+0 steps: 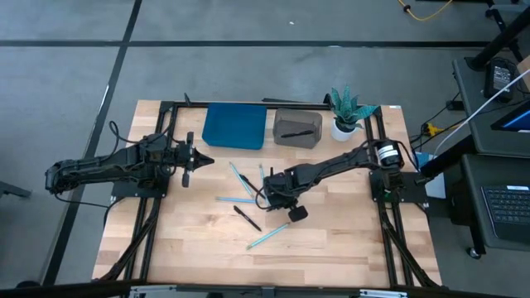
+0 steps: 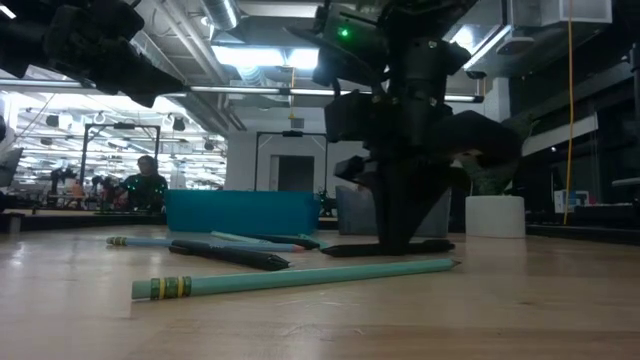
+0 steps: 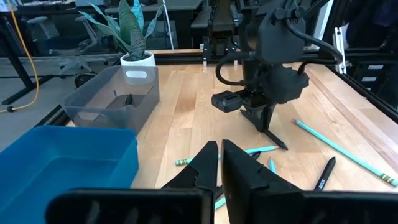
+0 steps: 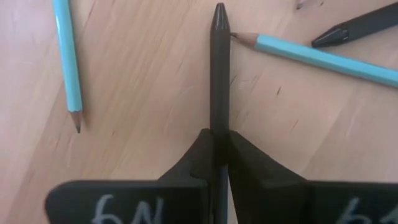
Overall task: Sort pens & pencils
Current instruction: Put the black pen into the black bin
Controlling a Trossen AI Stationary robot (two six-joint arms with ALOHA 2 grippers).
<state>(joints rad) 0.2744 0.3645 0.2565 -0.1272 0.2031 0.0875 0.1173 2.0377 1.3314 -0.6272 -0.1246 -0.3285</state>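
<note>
**Desk:** Right wrist view first. What do the jaws hold?

**Photographer:** The right gripper (image 4: 219,146) is pinched on a black pen (image 4: 219,68), its two fingers meeting on the barrel and the capped tip pointing away over the wooden table (image 4: 137,93). A light-blue pencil (image 4: 323,57) has its sharpened point almost touching that tip; another pencil (image 4: 67,59) lies apart.

**Desk:** How will the pen handle?

**Photographer:** Light, stiff and probably smooth, I judge, so it could swivel in a thin pinch. A hold near mid-barrel looks safest. The pencils are thinner and roll easily.

**Desk:** And farther out?

**Photographer:** From above, more pens and pencils (image 1: 268,237) are scattered mid-table around the right gripper. A grey bin (image 1: 297,128) already holding one dark stick and a blue tray (image 1: 234,126) sit at the far edge beside a potted plant (image 1: 346,112). The left gripper (image 1: 187,159) waits near the blue tray, jaws nearly together, holding nothing.
</note>
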